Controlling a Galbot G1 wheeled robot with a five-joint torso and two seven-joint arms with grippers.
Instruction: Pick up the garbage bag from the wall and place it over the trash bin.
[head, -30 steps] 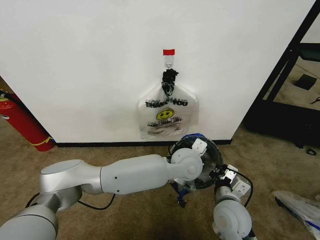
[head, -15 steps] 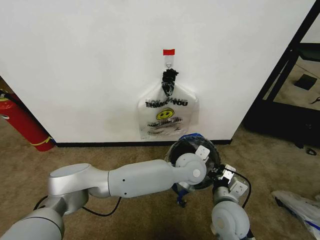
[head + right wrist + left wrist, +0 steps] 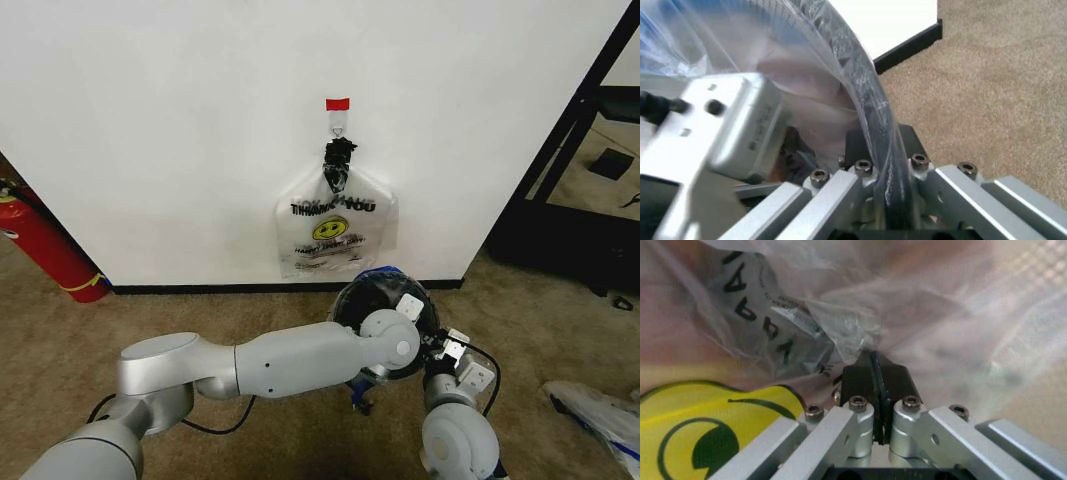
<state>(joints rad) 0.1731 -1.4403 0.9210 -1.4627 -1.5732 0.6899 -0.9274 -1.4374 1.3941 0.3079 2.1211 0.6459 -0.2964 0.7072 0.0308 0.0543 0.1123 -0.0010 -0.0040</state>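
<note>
Nearest, the left pincer [image 3: 878, 370] is seen in the left wrist view with its black pads pressed together on a fold of the thin, crinkly translucent garbage bag [image 3: 807, 315], whose black lettering and yellow smiley patch lie just beside the pads. In the right wrist view the right pincer [image 3: 880, 150] is clamped on the rim of the small round black trash bin [image 3: 870, 95], with clear bag film pinched against that rim; the other arm's grey housing is seen just beside it. From the head view, the left arm is stretched across the brown carpet [image 3: 200, 310] to the trash bin [image 3: 352, 297], the left pincer [image 3: 408, 305] at the bin's mouth, and the right pincer [image 3: 436, 350] at the bin's right edge. Blue-tinted film of the garbage bag [image 3: 380, 271] is draped over the bin's far rim. Beyond, a fuller white smiley bag [image 3: 335, 232] hangs from a hook under red tape [image 3: 338, 104] on the plain white wall [image 3: 180, 130]. A red fire extinguisher [image 3: 40, 245] stands at far left.
</note>
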